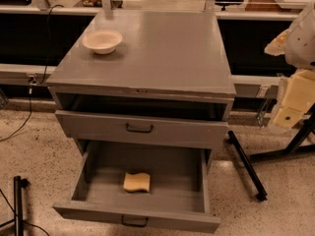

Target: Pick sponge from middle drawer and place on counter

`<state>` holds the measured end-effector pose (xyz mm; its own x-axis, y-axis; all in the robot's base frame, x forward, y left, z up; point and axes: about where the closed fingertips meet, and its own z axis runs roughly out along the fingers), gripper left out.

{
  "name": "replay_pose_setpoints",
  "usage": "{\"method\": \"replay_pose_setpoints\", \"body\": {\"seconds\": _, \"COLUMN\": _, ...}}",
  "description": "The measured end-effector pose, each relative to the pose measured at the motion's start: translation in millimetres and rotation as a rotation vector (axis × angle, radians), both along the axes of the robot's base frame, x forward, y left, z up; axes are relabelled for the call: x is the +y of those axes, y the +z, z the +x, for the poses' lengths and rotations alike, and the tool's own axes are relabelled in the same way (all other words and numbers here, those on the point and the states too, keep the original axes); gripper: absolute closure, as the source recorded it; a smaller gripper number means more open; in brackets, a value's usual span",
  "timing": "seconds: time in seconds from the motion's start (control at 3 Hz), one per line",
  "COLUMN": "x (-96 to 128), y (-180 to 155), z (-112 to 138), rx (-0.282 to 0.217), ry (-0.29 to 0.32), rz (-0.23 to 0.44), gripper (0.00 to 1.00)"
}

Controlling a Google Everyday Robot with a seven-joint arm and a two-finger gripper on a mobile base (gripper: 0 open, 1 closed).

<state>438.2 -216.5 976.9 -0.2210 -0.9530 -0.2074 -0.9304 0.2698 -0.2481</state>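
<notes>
The pale-yellow sponge (137,182) lies flat on the floor of the middle drawer (172,219), near its front and a little left of centre. That drawer is pulled far out, and its dark handle faces me at the bottom. The counter (162,53) is the grey cabinet's flat top. My gripper (289,113), with cream-coloured parts, hangs at the right edge of the view. It is to the right of the cabinet above counter height, well apart from the sponge, with nothing seen in it.
A cream round bowl (102,41) stands on the counter's back left. The drawer above (139,128) is pulled out slightly. A black stand leg (248,168) lies on the speckled floor to the right, and cables and another black stand (18,205) are on the left.
</notes>
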Motion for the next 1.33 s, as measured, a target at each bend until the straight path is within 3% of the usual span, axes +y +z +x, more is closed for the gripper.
{"method": "replay_pose_setpoints", "body": {"seconds": 0.33, "x": 0, "y": 0, "z": 0, "rx": -0.002, "ry": 0.0, "rz": 0.001, "gripper": 0.0}}
{"method": "replay_pose_setpoints", "body": {"seconds": 0.67, "x": 16, "y": -22, "z": 15, "rx": -0.011, "ry": 0.018, "rz": 0.014, "gripper": 0.0}}
{"method": "replay_pose_setpoints", "body": {"seconds": 1.0, "x": 50, "y": -75, "z": 21, "rx": -0.03, "ry": 0.099, "rz": 0.063, "gripper": 0.0}}
{"method": "replay_pose_setpoints", "body": {"seconds": 1.33, "x": 55, "y": -80, "z": 31, "rx": -0.076, "ry": 0.095, "rz": 0.071, "gripper": 0.0}}
